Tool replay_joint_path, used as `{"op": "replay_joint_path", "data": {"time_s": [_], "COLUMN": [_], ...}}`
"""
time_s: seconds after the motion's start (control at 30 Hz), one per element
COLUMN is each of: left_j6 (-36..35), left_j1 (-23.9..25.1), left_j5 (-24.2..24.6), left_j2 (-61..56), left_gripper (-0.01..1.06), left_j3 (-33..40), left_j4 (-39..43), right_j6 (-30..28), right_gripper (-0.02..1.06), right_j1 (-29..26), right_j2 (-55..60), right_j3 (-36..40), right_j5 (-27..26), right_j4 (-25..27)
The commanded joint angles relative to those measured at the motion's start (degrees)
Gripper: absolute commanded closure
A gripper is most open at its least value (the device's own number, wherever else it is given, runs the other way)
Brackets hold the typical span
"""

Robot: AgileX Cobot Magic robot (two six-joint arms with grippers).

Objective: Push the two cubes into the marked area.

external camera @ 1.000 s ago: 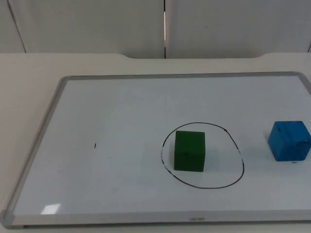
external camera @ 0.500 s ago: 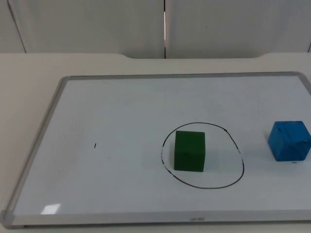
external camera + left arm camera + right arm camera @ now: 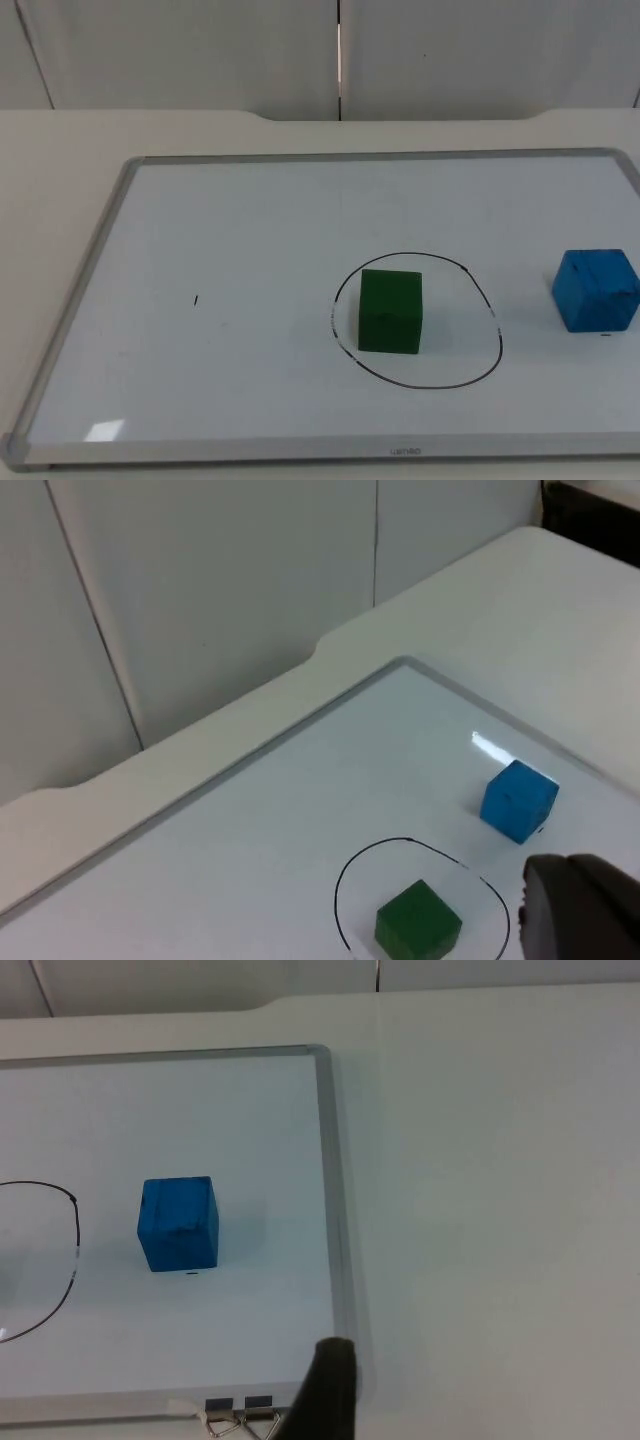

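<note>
A green cube [image 3: 390, 311] stands inside the black hand-drawn oval [image 3: 410, 254] on the whiteboard, towards the oval's left side. A blue cube [image 3: 596, 290] rests outside the oval, to its right and close to the board's right end. The left wrist view takes in the green cube [image 3: 418, 920], the oval and the blue cube [image 3: 518, 800] from afar, past my left gripper [image 3: 575, 915]. My right gripper [image 3: 325, 1390] hovers off the board's right edge, well apart from the blue cube [image 3: 178, 1223]. My left arm is moving and my right arm waits, both away from the cubes.
The whiteboard's metal frame [image 3: 95, 250] runs round the work surface. Two binder clips [image 3: 230, 1415] grip the board's edge near my right gripper. A small black mark [image 3: 196, 299] sits on the board's left half. The grey partition wall [image 3: 200, 50] closes the table's far side.
</note>
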Motion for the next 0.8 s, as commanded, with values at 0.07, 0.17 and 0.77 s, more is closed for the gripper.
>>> {"op": "replay_joint_path", "data": {"time_s": [0.07,0.17,0.77], "left_j6": [-2.3,-3.5,-9.8], "left_j1": [-0.1,-0.1,-0.1], "left_j5": [1.3,2.0,18.4], "left_j2": [-6.9,-12.6,-39.6], "left_gripper": [1.05,1.05,1.05], "left_j3": [6.5,12.9,20.1], "left_j4": [0.9,1.0,6.3], "right_j6": [-0.4,-0.4,-0.4], "right_gripper": [0.29,0.29,0.29], "right_j1": [-0.2,-0.2,-0.2], "right_j2": [-0.2,-0.2,-0.2], "right_j3": [0.1,0.1,0.1], "right_j5": [0.0,0.0,0.0], "right_j4": [0.1,0.1,0.1]}}
